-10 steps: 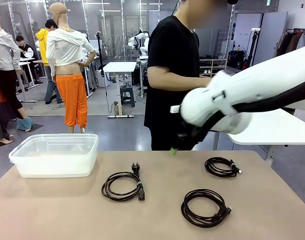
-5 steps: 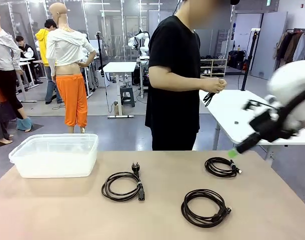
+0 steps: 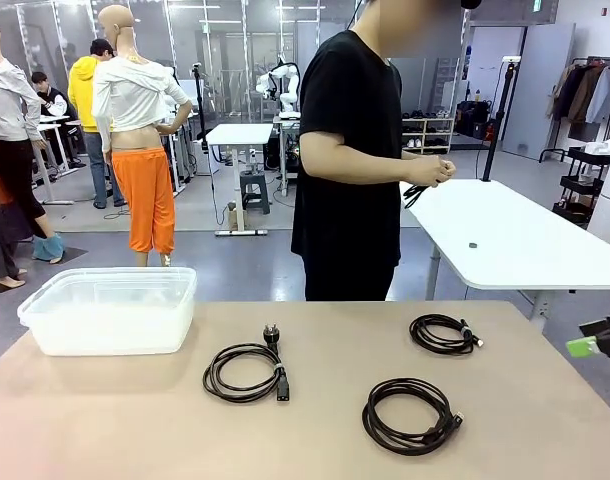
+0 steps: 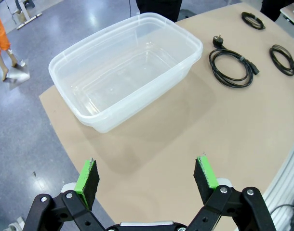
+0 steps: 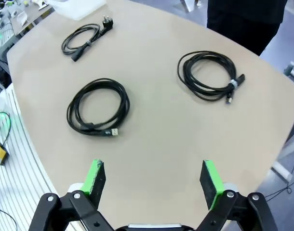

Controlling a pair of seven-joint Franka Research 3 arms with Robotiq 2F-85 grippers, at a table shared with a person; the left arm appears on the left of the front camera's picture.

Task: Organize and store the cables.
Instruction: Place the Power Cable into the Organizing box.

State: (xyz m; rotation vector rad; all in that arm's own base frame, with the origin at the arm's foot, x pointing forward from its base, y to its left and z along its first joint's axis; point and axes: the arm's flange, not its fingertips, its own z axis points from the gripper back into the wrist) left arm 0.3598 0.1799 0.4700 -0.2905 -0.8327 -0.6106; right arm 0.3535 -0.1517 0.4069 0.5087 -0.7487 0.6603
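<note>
Front view: three coiled black cables lie apart on the tan worktop (image 3: 105, 430): a plugged power cord (image 3: 282, 386) mid-table, a larger coil (image 3: 371, 418) toward the near edge, a smaller coil (image 3: 463, 334) near the far right edge. A clear plastic tub (image 3: 110, 335) sits at the far left corner. The left gripper (image 4: 147, 178) and right gripper (image 5: 154, 180) hang spread wide, empty. Beyond the far edge, a person's hands (image 3: 432, 170) hold another black cord (image 3: 415, 195).

no text, label, brand or number could be read on anything; a small green sign (image 3: 536, 5) high at the back was too small to make out.
</note>
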